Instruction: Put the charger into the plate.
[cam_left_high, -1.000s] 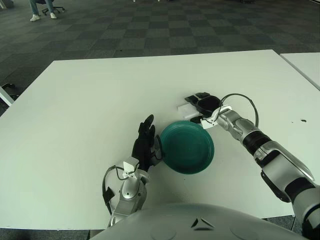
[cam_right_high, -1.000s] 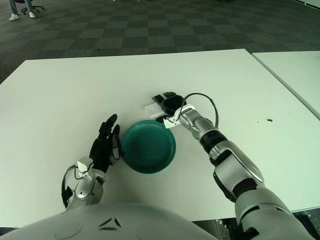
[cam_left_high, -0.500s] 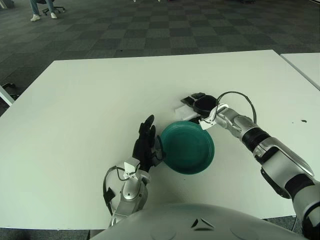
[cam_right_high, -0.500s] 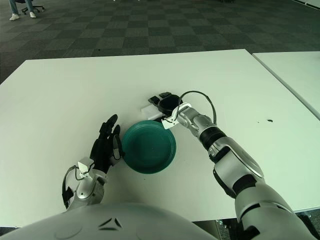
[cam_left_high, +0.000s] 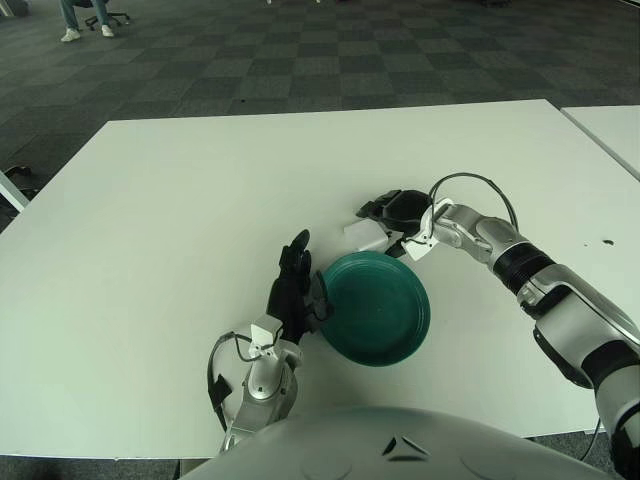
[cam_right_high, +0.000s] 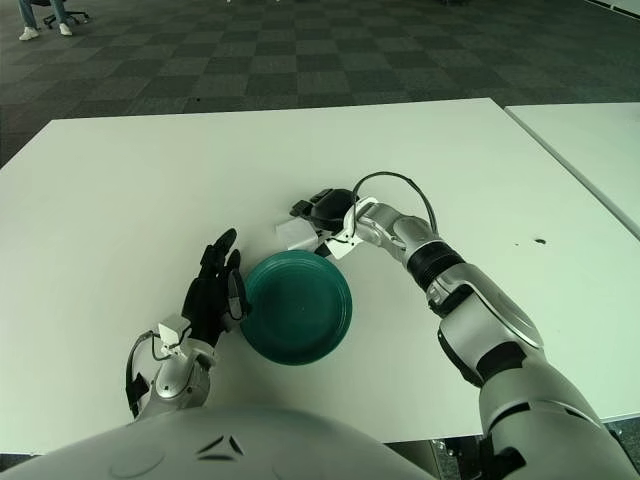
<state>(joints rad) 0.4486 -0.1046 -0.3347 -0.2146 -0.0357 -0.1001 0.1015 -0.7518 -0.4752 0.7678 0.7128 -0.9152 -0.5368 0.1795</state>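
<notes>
right hand (cam_left_high: 398, 212) open, arm outstretched; left hand (cam_left_high: 293, 290) upright, fingers extended.

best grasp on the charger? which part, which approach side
Take the white charger across its short blocky body, from above and its right side, where the right hand already sits beside it. It lies flat on the table just beyond the green plate, so a top pinch probably suits.
</notes>
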